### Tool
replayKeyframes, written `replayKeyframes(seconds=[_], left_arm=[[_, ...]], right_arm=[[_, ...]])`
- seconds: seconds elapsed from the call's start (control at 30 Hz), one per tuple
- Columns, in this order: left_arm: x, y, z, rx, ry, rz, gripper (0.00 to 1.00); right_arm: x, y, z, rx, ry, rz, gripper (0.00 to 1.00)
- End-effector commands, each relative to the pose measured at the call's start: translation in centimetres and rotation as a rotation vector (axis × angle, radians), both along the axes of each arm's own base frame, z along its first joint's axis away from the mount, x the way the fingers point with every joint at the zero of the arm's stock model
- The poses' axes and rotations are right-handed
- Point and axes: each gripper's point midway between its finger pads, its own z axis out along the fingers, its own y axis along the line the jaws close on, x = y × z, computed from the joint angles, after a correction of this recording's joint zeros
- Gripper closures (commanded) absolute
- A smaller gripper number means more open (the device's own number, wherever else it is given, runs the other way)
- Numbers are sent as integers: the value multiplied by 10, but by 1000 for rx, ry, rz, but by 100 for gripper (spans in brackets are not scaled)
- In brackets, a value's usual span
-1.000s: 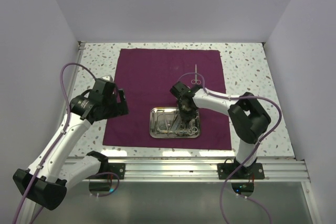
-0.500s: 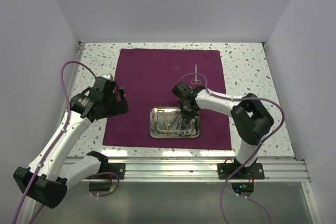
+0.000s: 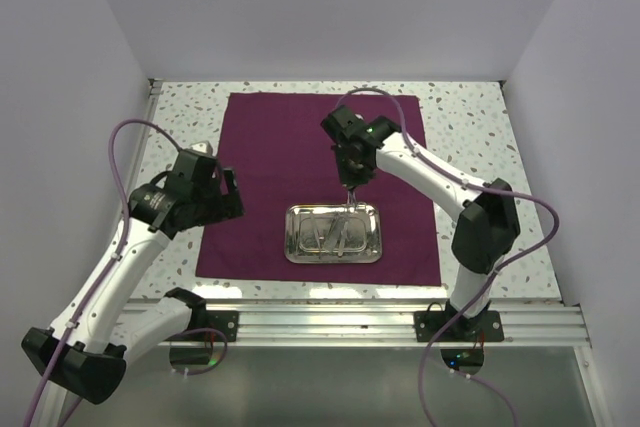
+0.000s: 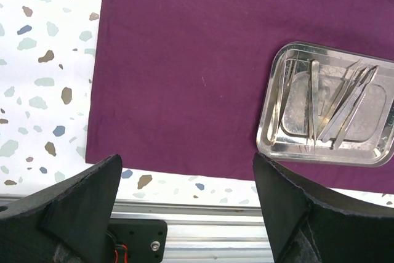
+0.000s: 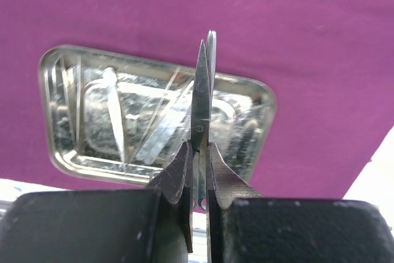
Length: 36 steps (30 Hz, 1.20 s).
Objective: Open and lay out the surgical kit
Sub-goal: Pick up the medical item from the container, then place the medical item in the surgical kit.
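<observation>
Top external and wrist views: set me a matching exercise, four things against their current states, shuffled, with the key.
Things:
1. cloth wrap
2. steel tray
3. thin steel instrument
4. left gripper

States:
A. open, holding nothing
B. pinched in the right gripper
C. sits on the cloth, tweezers inside
D. spread flat on the table

Pairs: 1-D, 2-C, 3-B, 4-A
</observation>
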Motion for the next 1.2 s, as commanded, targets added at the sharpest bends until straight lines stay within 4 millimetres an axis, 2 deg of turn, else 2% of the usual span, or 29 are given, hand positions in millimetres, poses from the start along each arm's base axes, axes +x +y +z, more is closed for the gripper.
replayKeyframes(seconds=[0.0,0.1,0.17,0.23,0.27,0.33,0.37,0.43,0.57,0.73,0.8,0.83,0.87,0.9,0.93,1.0,1.07,1.13,1.17], left_arm=[[2,3,2,3,-26,5,9],[0,4,3,6,-27,5,9],[-2,6,4,15,-26,1,9],[-2,9,7,29,-28,2,9],[-3,10,7,36,-26,5,9],[-4,11,6,38,-22,5,9],[-5,11,5,40,-19,4,9],[-5,11,7,40,-16,5,9],[-7,12,9,41,-16,6,9],[-15,14,3,49,17,2,9],[-18,16,3,53,17,4,9],[-20,16,3,52,20,5,9],[-22,18,1,56,28,5,9],[-24,18,0,55,32,7,9],[-27,19,-1,54,41,10,9],[-30,20,-1,54,48,15,10],[-34,21,-2,53,59,29,10],[-38,23,-2,51,62,43,10],[-39,23,-2,47,59,47,10]], right_arm=[[8,-26,2,-78,28,-24,100],[37,-30,0,-46,14,-67,100],[50,-35,-9,-40,42,-94,100],[67,-33,-4,-23,6,-95,100],[76,-36,-12,-32,11,-107,100],[95,-33,-6,-11,-17,-119,100],[102,-34,-15,-16,3,-130,100],[115,-31,-4,0,-20,-142,100],[142,-26,-3,26,-73,-161,100],[184,-29,-23,25,-114,-226,100],[202,-24,-21,52,-157,-228,100],[209,-27,-33,27,-159,-235,100],[215,-27,-37,18,-170,-240,100],[226,-26,-30,27,-206,-248,100],[232,-29,-44,15,-196,-257,100],[243,-29,-43,35,-222,-278,100],[251,-34,-53,37,-225,-296,100],[258,-39,-54,33,-245,-309,95],[259,-40,-55,30,-249,-308,81]])
